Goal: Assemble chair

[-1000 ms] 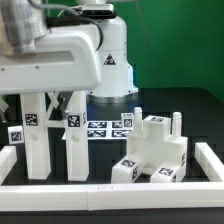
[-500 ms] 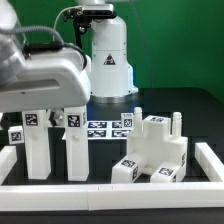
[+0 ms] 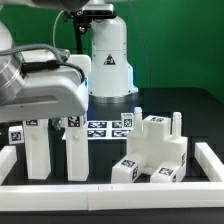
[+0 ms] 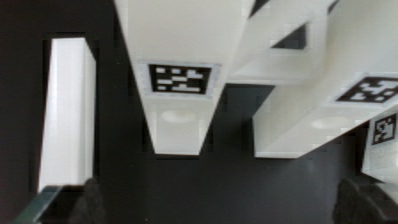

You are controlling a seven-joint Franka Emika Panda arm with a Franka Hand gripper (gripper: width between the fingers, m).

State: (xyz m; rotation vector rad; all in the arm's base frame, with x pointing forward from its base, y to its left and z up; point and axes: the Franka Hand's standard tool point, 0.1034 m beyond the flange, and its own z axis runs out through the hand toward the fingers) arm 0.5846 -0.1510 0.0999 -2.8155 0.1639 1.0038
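Two long white chair parts stand upright side by side at the exterior view's left, one [image 3: 36,150] beside the other [image 3: 76,148], each with a square tag about halfway up. A blocky white chair piece [image 3: 156,150] with pegs and tags sits at the right. My arm [image 3: 40,85] hangs in front of the two long parts and hides its own fingers there. In the wrist view my gripper [image 4: 217,210] is open, with one long part [image 4: 178,90] and its tag straight ahead and the other [image 4: 311,110] beside it. Nothing is between the fingertips [image 4: 61,205].
White border rails run along the front [image 3: 110,189], the left side [image 4: 68,110] and the right side [image 3: 210,160]. The marker board [image 3: 108,127] lies at the back, in front of the robot's base [image 3: 110,60].
The arm has swung toward the exterior view's left and come lower in front of the two long parts. The gripper stays open. No part has moved.
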